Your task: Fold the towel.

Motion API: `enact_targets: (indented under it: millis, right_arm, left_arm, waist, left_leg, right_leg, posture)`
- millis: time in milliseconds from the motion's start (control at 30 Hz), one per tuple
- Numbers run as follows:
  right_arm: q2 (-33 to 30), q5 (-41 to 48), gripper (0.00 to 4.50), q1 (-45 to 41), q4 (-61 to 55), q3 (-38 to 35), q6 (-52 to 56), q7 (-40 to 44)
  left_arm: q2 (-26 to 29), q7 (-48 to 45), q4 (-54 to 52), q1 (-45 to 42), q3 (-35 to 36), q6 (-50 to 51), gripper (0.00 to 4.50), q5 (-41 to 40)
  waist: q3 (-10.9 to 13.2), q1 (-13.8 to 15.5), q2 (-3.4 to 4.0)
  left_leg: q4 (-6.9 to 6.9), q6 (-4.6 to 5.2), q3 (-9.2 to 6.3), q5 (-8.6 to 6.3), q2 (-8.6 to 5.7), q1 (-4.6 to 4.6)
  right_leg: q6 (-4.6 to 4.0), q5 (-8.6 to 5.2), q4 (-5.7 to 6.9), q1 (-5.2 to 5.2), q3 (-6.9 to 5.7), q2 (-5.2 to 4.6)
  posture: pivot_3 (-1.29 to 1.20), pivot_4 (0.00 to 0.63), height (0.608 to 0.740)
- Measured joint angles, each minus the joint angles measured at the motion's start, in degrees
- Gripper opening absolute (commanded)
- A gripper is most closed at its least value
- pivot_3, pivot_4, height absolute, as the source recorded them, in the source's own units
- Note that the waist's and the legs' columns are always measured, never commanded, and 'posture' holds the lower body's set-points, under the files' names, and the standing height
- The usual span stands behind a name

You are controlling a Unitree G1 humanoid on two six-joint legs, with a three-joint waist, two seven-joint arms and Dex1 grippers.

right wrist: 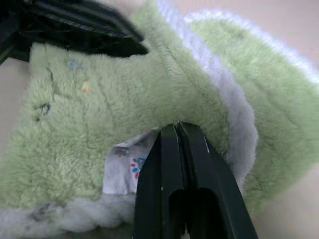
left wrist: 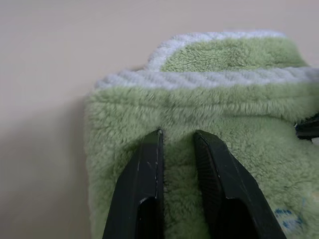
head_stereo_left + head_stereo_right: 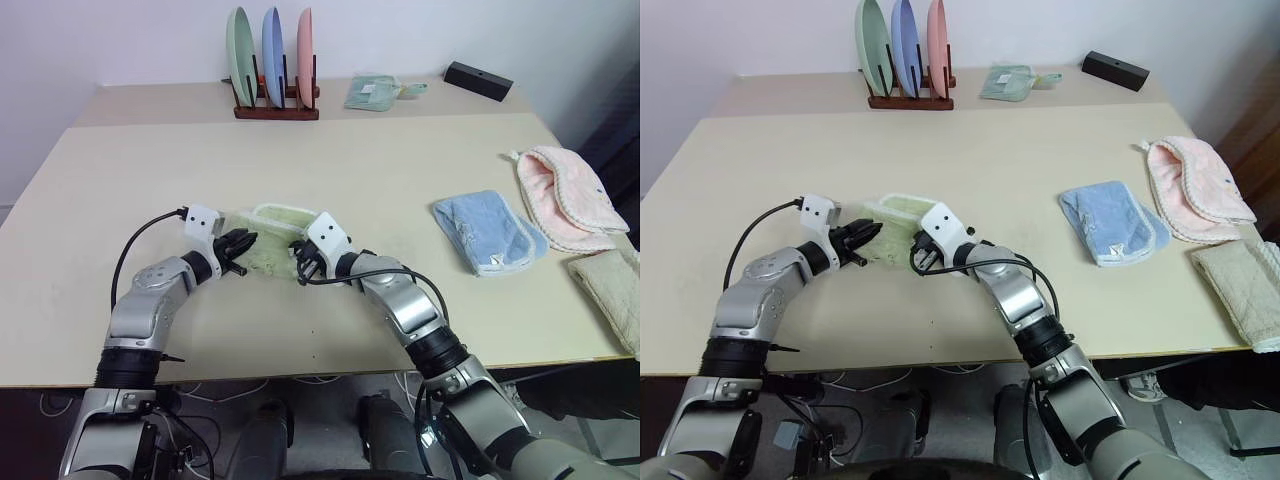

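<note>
The light green towel (image 3: pixel 274 228) with white edging lies bunched in layers near the middle of the table's front half. My left gripper (image 3: pixel 243 250) comes in from the left and is slightly open over the towel's left side; in the left wrist view its fingertips (image 2: pixel 154 142) stand narrowly apart with green pile (image 2: pixel 209 99) lying loose beneath them. My right gripper (image 3: pixel 300 262) reaches in from the right and is shut at the towel's right edge. In the right wrist view its fingers (image 1: pixel 175 125) meet beside a small white label (image 1: pixel 122 167), with the towel's upper layer (image 1: pixel 149 84) folded back.
A rack (image 3: pixel 275 108) with three plates stands at the back, beside a small green cloth (image 3: pixel 375 92) and a black box (image 3: pixel 478 80). On the right lie a folded blue towel (image 3: pixel 488 232), a pink towel (image 3: pixel 565 195) and a beige cloth (image 3: pixel 612 290).
</note>
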Motion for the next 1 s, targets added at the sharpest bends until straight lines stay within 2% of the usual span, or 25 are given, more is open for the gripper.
enact_targets:
  millis: [33,200,233,333,533,767,867,1000]
  right_arm:
    - [-1.5,0.1,1.29,0.1,-2.5,-0.2,0.0,0.9]
    - [-8.1,2.6,3.82,2.1,-17.8,-3.6,2.3,5.4]
    - [-9.4,3.4,4.31,3.0,-21.0,-3.9,3.2,6.3]
    - [-12.3,4.6,4.42,5.6,-26.6,-4.5,5.6,7.6]
    - [-17.7,5.3,4.42,10.3,-35.7,-3.3,7.6,10.7]
    - [-20.9,6.2,4.42,11.6,-40.3,-2.7,8.6,12.0]
    - [-21.5,6.0,4.50,11.7,-40.4,-2.8,8.6,11.6]
    - [-21.7,5.7,4.50,11.8,-40.4,-2.8,8.6,10.8]
  left_arm:
    - [0.0,-0.2,-0.6,0.3,1.6,1.5,1.75,-1.7]
    - [2.8,1.4,-3.4,0.2,10.0,10.1,4.31,-8.6]
    - [3.4,2.2,-3.5,-0.1,12.1,12.1,4.50,-10.0]
    - [4.2,4.5,-3.5,-1.0,16.1,17.9,4.50,-13.3]
    - [-0.3,7.5,-2.2,-3.1,15.7,29.2,4.50,-18.7]
    - [-2.8,7.4,0.2,-6.0,12.3,31.5,4.50,-18.4]
    - [-3.5,6.9,0.6,-6.5,11.2,31.5,3.67,-18.2]
    - [-5.2,6.7,0.7,-5.7,9.6,31.6,1.67,-17.7]
  waist:
    - [0.0,-0.1,-0.01]
    - [0.0,-0.7,-0.01]
    - [0.0,-0.8,-0.02]
    - [0.0,-0.9,-0.02]
    - [0.0,-0.6,-0.05]
    - [0.0,-0.4,-0.07]
    - [0.0,0.5,-0.07]
    - [0.0,1.0,-0.08]
  left_leg:
    - [0.00,0.00,-0.02,0.00,0.00,-0.06]
    - [-0.02,0.00,-0.07,0.00,0.00,-0.07]
    - [-0.02,0.00,-0.08,0.00,0.00,-0.06]
    - [0.00,0.00,-0.08,0.00,0.00,-0.05]
    - [0.04,0.00,-0.09,0.00,-0.01,-0.06]
    - [0.05,0.00,-0.08,0.00,-0.01,-0.03]
    - [0.06,0.00,-0.07,0.00,-0.03,-0.03]
    - [0.06,0.00,-0.07,0.00,-0.05,-0.05]
  right_leg:
    - [0.00,0.00,0.00,-0.06,0.00,0.00]
    - [0.02,-0.01,0.02,-0.06,-0.03,0.00]
    - [0.02,-0.01,0.02,-0.05,-0.04,0.00]
    - [0.02,-0.01,0.03,-0.03,-0.04,0.00]
    - [0.02,-0.01,0.00,0.02,-0.06,-0.01]
    - [0.02,-0.01,-0.02,0.07,-0.06,-0.01]
    - [0.02,-0.01,-0.08,0.09,-0.05,-0.02]
    - [0.02,-0.01,-0.15,0.12,-0.05,-0.04]
  posture:
    - [0.00,0.150,0.740]
    - [0.00,0.150,0.740]
    - [0.00,0.150,0.740]
    - [0.00,0.150,0.740]
    - [0.00,0.150,0.740]
    - [0.00,0.150,0.740]
    - [0.00,0.150,0.740]
    - [0.00,0.150,0.740]
